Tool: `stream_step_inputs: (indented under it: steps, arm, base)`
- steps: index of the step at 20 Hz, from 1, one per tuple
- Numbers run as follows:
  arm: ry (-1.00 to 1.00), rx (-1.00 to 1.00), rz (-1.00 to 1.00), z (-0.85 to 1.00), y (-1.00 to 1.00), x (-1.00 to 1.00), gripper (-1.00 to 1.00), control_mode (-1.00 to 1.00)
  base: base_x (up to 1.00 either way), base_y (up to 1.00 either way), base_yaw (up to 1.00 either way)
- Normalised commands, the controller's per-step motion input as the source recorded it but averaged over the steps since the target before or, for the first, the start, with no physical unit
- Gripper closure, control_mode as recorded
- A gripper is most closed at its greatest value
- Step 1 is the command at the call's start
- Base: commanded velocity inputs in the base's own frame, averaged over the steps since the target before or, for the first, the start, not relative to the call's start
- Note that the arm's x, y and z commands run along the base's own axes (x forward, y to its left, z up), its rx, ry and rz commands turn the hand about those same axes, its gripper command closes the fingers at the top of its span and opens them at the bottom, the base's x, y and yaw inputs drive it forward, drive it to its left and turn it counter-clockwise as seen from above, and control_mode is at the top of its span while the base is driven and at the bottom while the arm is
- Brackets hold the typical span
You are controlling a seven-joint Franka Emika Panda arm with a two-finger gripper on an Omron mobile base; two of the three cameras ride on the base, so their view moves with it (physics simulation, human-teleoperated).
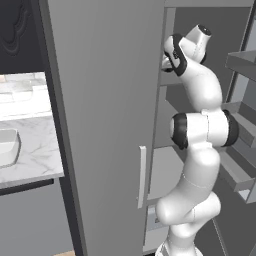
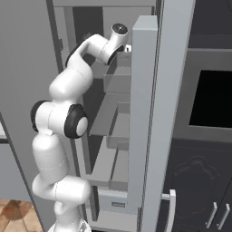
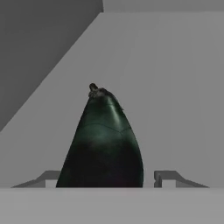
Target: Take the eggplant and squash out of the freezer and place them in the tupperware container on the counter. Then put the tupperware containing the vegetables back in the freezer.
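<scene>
Early stage, nothing moved to the counter yet. Nearest, in the hand view: gripper (image 3: 105,178) straddles the dark green-black, glossy, tapered eggplant (image 3: 103,144), a pale fingertip (image 3: 162,178) on either side. Jaws are apart around it; can't tell if they touch it. Eggplant lies on a grey shelf inside the tall grey freezer (image 1: 105,100), stem end pointing away. Far left: white marble counter (image 1: 35,145), with the shallow white tupperware container (image 1: 7,146) looking empty. Squash not spotted. Left: lift eggplant, fetch squash, fill tray, return it.

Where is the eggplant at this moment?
In the hand view, the eggplant lies on a grey freezer shelf, stem end pointing away, between the two fingertips of the pincer.
</scene>
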Motion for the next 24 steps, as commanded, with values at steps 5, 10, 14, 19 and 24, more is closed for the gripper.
stream_step_inputs:
  steps: [5,10,14,19,24]
  arm:
    - [0.00,0.00,0.00,-0.02,0.00,0.00,1.00,-1.00]
    - [-0.10,0.00,0.00,-0.02,0.07,-0.17,1.00,-1.00]
    - [-0.18,0.00,-0.07,0.00,0.07,-0.48,1.00,-1.00]
    - [-0.06,0.00,-0.10,0.00,0.02,-0.40,1.00,-1.00]
    - [0.00,-0.01,-0.08,0.00,0.21,-0.30,1.00,-1.00]
  base:
    - [0.00,0.00,0.00]
    - [0.00,0.00,0.00]
    - [0.00,0.00,0.00]
    - [0.00,0.00,0.00]
    - [0.00,0.00,0.00]
